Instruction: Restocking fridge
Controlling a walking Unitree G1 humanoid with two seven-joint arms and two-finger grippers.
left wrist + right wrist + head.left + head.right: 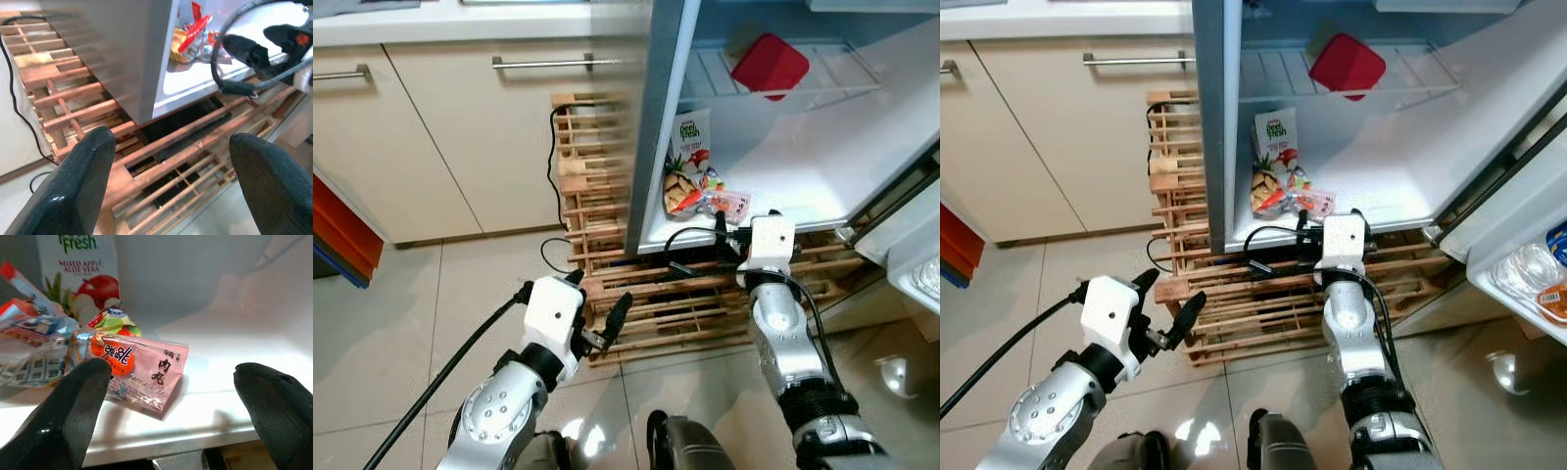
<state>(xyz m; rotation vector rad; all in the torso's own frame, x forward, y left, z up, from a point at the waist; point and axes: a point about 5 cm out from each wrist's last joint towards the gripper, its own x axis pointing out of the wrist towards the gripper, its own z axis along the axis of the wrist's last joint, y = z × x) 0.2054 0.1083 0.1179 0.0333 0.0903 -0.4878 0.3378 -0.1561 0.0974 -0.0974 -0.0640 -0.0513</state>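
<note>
The fridge [822, 166] stands open on a wooden pallet [656, 294]. On its bottom shelf a white juice carton [693, 140] stands upright behind a pile of snack packets [690, 191], with a pink packet [144, 372] lying nearest the front edge. My right gripper [732, 227] is open at the shelf's front edge, just short of the pink packet, holding nothing. A red container [770, 65] rests tilted on the wire rack above. My left gripper [597, 318] is open and low over the pallet, left of the fridge, with nothing between its fingers [83, 181].
Cream cabinets [460, 147] with bar handles run along the left. A black cable [551, 166] hangs down beside the pallet. The fridge door [1528, 264] stands open on the right with items in its rack. Glossy floor tiles [411, 333] lie in front.
</note>
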